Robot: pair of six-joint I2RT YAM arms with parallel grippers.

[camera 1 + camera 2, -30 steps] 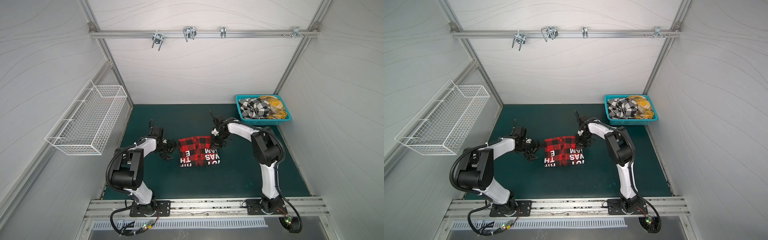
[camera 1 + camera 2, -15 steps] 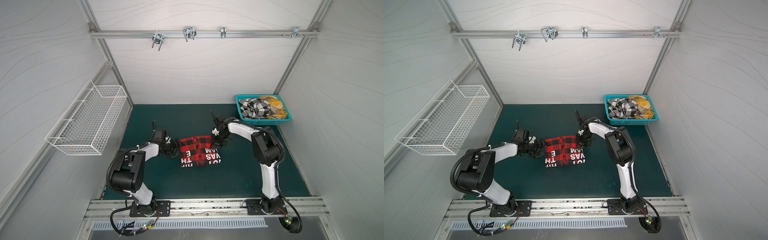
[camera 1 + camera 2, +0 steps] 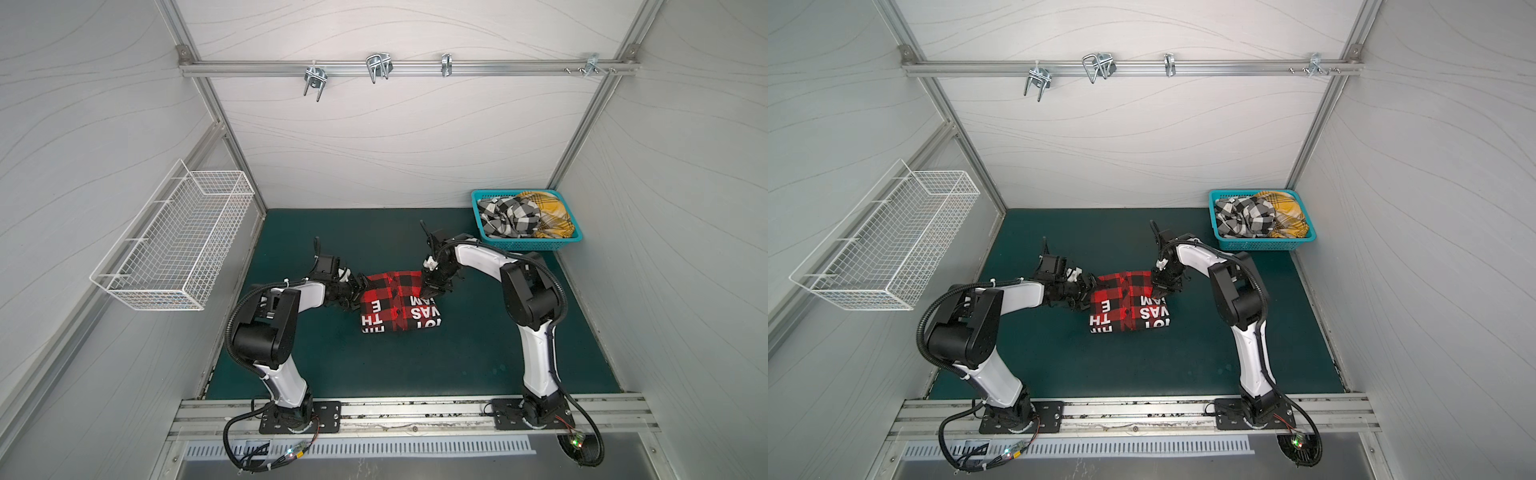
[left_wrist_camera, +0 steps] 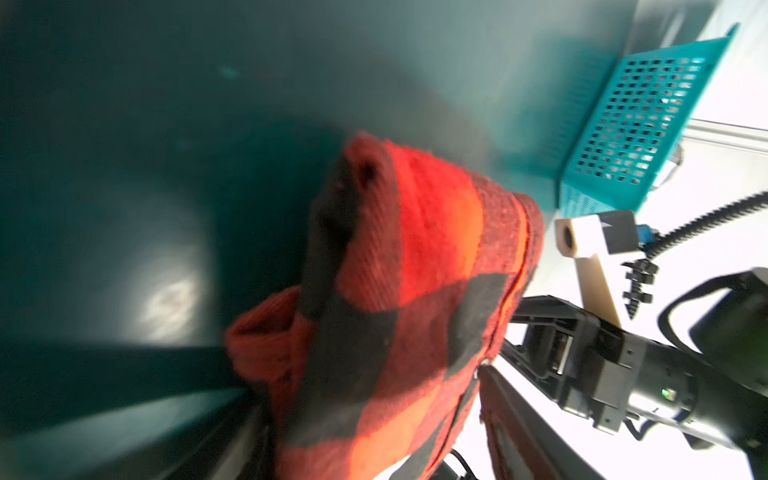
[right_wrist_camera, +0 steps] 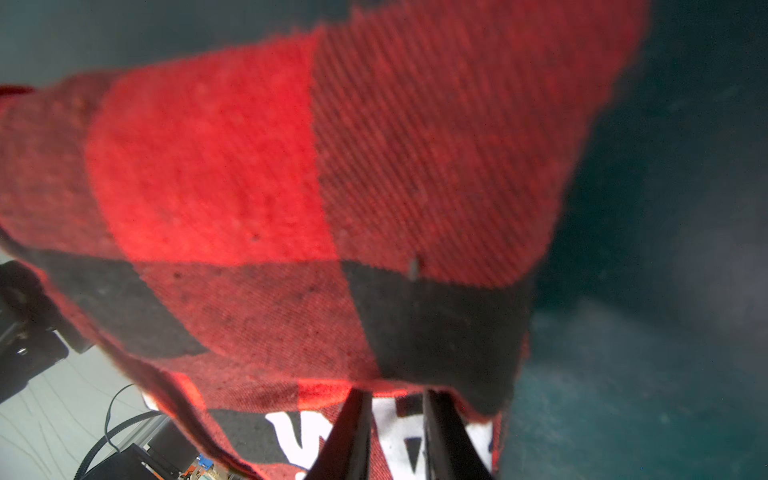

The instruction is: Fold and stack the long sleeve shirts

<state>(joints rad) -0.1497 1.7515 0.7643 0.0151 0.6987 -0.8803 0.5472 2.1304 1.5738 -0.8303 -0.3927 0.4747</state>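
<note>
White panelled walls close in a dark green mat point(image 3: 374, 357), where we find the red-and-black shirt point(image 3: 401, 305) lying folded near the middle, white block letters facing up, with bare mat on every side of it. The left gripper point(image 3: 358, 291) meets the shirt's far left corner, its jaws spread wide about a bunched corner of cloth; whether they press it we cannot tell. The right gripper point(image 3: 430, 291) stands at the far right corner, its fingers point(image 5: 349, 436) drawn close together with the shirt's edge pinched between them. Behind the right arm, in the far right corner of the mat, a turquoise basket point(image 3: 523, 246) holds the black-and-white shirt point(image 3: 509, 216) and the yellow shirt point(image 3: 548, 212), both crumpled and well apart from the red one. A white wire basket point(image 3: 174, 245) hangs on the left wall, and a rail with metal hooks point(image 3: 374, 68) crosses the back wall overhead. The near stretch of mat, between the shirt and the arms' mounting rail point(image 3: 415, 409), lies open.
</note>
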